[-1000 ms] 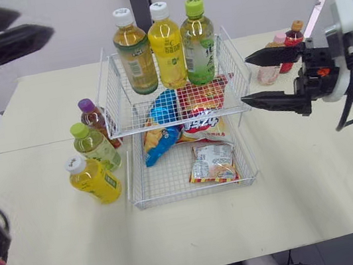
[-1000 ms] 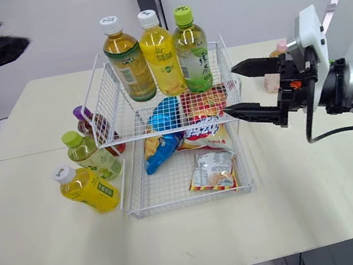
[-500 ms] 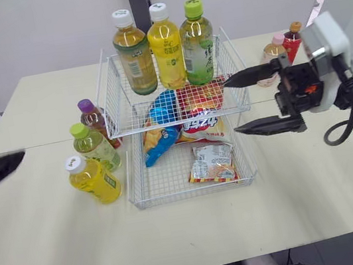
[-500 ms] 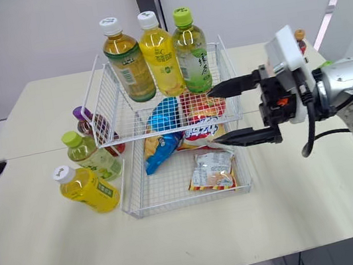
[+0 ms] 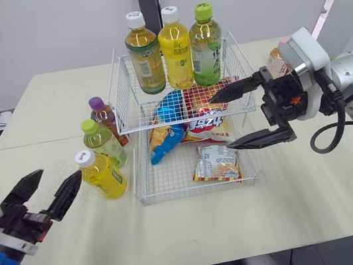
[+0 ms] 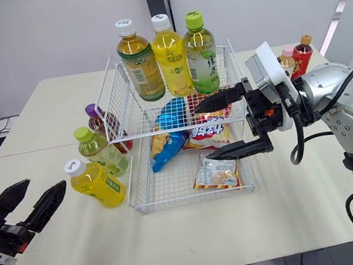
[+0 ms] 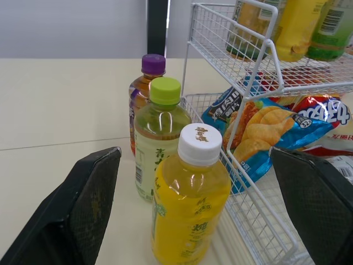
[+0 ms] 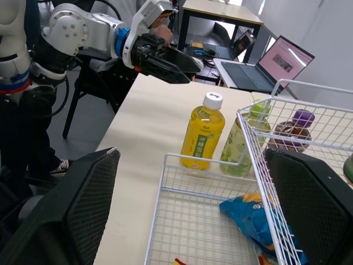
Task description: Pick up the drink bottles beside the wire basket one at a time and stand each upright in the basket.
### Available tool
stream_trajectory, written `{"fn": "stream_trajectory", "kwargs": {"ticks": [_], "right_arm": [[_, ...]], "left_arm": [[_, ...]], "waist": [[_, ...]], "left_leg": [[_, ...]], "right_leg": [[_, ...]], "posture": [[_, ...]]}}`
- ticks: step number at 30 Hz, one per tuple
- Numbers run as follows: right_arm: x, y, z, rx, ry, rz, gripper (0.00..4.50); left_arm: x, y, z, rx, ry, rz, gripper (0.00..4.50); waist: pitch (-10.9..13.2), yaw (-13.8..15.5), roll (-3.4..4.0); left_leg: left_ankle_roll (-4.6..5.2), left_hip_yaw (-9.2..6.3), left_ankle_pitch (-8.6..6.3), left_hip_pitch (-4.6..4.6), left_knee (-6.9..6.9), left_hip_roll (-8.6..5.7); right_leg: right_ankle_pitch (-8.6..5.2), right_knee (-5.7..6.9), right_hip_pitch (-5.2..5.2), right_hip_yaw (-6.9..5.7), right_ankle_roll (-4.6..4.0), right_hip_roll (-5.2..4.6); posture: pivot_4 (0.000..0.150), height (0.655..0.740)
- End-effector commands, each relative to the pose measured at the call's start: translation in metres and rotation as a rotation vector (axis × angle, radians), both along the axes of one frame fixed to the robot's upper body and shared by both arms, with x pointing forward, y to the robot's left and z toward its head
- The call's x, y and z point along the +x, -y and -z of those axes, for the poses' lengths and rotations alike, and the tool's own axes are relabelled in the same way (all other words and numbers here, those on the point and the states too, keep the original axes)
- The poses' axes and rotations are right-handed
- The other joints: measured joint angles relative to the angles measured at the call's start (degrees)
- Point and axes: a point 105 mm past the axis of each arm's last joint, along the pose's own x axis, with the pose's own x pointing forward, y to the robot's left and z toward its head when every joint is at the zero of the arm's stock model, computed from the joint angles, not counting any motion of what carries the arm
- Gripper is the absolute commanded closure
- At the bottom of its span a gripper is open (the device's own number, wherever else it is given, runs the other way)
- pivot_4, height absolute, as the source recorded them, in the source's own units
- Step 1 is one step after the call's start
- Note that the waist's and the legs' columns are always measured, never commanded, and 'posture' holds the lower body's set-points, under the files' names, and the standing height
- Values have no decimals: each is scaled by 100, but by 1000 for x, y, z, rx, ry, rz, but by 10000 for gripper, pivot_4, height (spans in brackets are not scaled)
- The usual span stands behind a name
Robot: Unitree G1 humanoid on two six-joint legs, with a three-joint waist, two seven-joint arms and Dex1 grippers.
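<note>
A two-tier wire basket [image 5: 199, 191] stands mid-table with three bottles upright in its upper tier: amber tea [image 5: 144, 53], yellow [image 5: 175, 46] and green [image 5: 205, 44]. To its left stand a yellow white-capped bottle [image 5: 100, 175], a pale green bottle [image 5: 103, 142] and a purple-capped brown bottle [image 5: 106, 119]. My left gripper [image 5: 55, 178] is open near the table's front left, facing the yellow bottle [image 7: 190, 204] and apart from it. My right gripper [image 5: 223, 122] is open at the basket's right side, holding nothing.
Snack bags lie in the lower tier: a blue chips bag [image 5: 163, 131], a red bag [image 5: 204, 118] and a small packet [image 5: 214, 163]. Two more bottles [image 6: 300, 56] stand at the table's far right corner behind my right arm. Laptops and a desk [image 8: 259, 55] lie beyond the table.
The camera has shifted. My left arm came down from the upper left to the table's front left, by the yellow bottle. My right gripper moved left to the basket's right side.
</note>
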Motion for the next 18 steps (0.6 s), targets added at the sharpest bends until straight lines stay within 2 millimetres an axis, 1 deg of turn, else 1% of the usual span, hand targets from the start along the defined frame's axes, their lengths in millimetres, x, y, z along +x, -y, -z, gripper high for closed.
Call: {"fn": "stream_trajectory", "kwargs": {"ticks": [1,3,5,7,10,14,18], "right_arm": [[-3,1,-13,4,59,-9,0],[-3,2,-13,2,58,-8,0],[-3,2,-13,0,57,-9,0],[-4,2,-14,-1,56,-10,0],[-5,2,-14,-1,55,-11,0],[-6,2,-15,0,53,-12,0],[-6,3,-15,-2,51,-8,0]], "left_arm": [[13,19,-10,35,67,-69,127],[20,20,-15,43,85,-113,127],[28,25,-20,41,102,-119,127],[35,29,-20,66,84,-117,127],[42,31,-18,80,60,-114,127],[50,26,-10,86,7,-163,127],[55,31,-4,74,-27,-147,127]], "waist": [[-3,6,4],[-3,9,6],[-3,16,5],[-3,21,5],[-3,10,6],[-3,7,6],[-3,11,6]], "left_leg": [[0,0,0,0,1,-1],[0,-1,0,0,4,4],[0,0,0,0,5,5],[0,1,0,0,5,5],[0,2,0,0,1,6],[0,-1,0,-1,0,8],[0,-2,0,-1,0,8]], "right_leg": [[1,0,1,1,1,2],[6,0,2,1,-1,19],[9,0,2,4,1,37],[11,-2,4,6,1,39],[13,-3,1,9,1,42],[13,-3,1,8,0,46],[13,-4,1,8,0,47]], "posture": [[1500,7400],[1500,7400],[1500,7400],[1500,7400],[1500,7400],[1500,7400],[1500,7400]]}}
